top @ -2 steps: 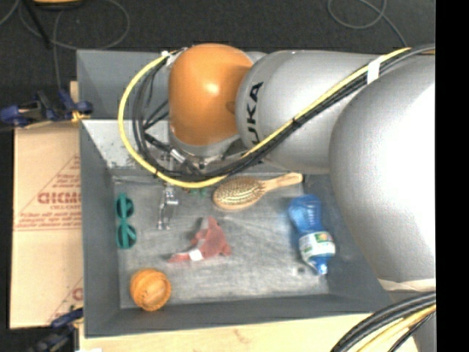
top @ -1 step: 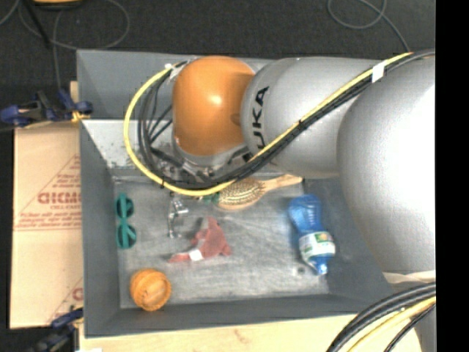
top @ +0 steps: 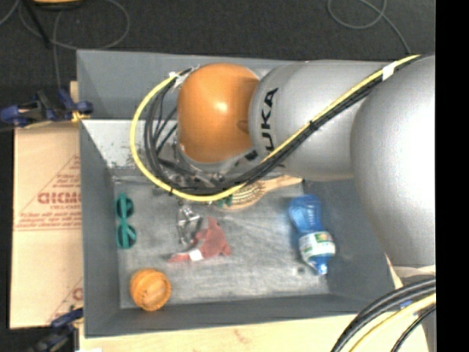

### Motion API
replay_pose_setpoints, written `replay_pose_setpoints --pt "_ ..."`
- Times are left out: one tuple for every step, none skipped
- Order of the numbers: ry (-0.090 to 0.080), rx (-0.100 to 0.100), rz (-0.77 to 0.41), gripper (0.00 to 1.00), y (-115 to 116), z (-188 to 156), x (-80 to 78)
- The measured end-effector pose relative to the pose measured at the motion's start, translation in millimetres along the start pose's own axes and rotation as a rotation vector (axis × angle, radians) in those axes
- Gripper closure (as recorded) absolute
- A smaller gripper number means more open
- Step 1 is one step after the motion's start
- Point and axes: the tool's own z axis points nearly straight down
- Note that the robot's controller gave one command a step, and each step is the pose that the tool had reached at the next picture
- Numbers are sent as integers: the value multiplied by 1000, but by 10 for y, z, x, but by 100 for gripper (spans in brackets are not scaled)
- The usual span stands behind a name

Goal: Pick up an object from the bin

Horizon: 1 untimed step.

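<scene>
My gripper (top: 187,226) hangs below the orange wrist cover, low over the middle of the bin floor. Right beside it, touching or nearly touching its right side, lies a flat reddish crumpled thing (top: 211,242) with a small white tag at its lower left end. I cannot see anything held. A pair of green toy glasses (top: 124,222) lies to the left of the gripper, near the bin's left wall. An orange ball (top: 150,289) rests in the near left corner.
A blue plastic bottle (top: 311,233) with a white label lies at the right of the bin, cap end toward the near wall. A pale wooden hairbrush pokes out from under the arm at the back. The arm covers the bin's back right.
</scene>
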Motion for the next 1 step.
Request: replay_pose_setpoints --pt "-9 -2 5 0 -301 228 425"
